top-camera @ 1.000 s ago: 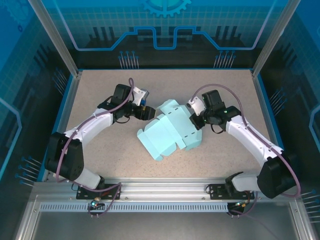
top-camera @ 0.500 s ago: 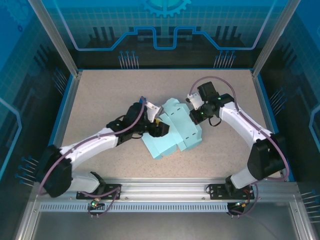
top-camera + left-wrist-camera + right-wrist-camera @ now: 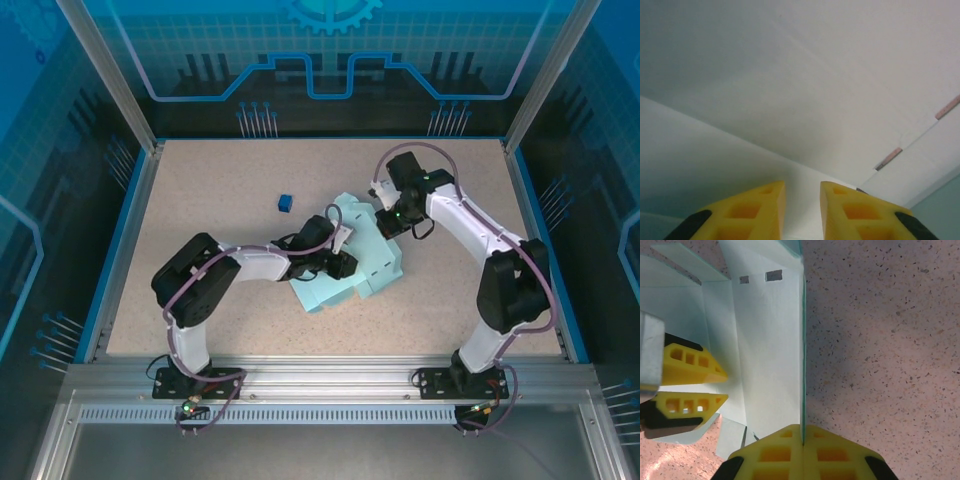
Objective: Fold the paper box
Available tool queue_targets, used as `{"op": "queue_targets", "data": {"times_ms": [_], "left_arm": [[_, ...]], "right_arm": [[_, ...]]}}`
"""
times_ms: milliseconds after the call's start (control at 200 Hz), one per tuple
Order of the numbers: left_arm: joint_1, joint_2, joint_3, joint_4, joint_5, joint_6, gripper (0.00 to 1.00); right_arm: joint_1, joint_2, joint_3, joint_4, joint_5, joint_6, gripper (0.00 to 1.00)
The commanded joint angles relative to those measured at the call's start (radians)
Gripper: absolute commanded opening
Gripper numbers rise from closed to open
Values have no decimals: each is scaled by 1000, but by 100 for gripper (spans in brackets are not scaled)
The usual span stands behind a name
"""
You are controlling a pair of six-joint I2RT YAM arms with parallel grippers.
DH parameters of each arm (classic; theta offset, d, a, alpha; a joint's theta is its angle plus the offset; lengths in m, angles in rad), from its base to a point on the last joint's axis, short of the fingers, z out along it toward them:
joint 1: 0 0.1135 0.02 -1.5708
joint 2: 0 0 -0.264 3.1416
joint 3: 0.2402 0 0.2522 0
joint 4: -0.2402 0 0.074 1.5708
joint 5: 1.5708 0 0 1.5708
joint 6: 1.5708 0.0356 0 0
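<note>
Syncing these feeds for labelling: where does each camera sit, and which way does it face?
Top external: above and behind the bases, looking down on the table; both arms, left gripper and right gripper at the paper box.
Left wrist: close against the pale paper; own yellow fingers at bottom.
Right wrist: looks along the box's edge, pinched in its own fingers.
Shared: top and right wrist both show the left gripper.

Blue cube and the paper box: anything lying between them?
No. The top view shows bare speckled table between the blue cube and the paper box.
</note>
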Motion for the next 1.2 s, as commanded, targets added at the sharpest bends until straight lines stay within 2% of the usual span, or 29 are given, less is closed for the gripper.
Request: {"op": "queue_targets", "data": {"times_ms": [0, 265, 440, 590, 710, 840, 900, 1025, 1191], "left_arm": [[1, 43, -21, 114, -10, -21, 22], [1, 110, -90, 280, -14, -93, 15], [7, 114, -141, 376, -28, -116, 14], [24, 107, -167, 416, -18, -130, 16], [49, 62, -194, 436, 2, -147, 22], [79, -46, -237, 432, 8, -141, 34], [95, -107, -253, 416, 12, -128, 43], [151, -227, -264, 338, 17, -91, 52], [235, -313, -220, 203, 36, -50, 53]], "right_arm": [[18, 24, 46, -41, 15, 39, 0], [109, 37, 70, -12, -27, 134, 0], [165, 49, 57, 33, -46, 194, 0], [191, 68, 39, 57, -2, 224, 0], [189, 49, 41, 54, 85, 206, 0], [164, 4, 56, 50, 131, 128, 0], [154, -12, 60, 45, 122, 58, 0], [115, -28, 70, 20, 57, -75, 0], [62, -33, 68, 7, -53, -200, 0]]}}
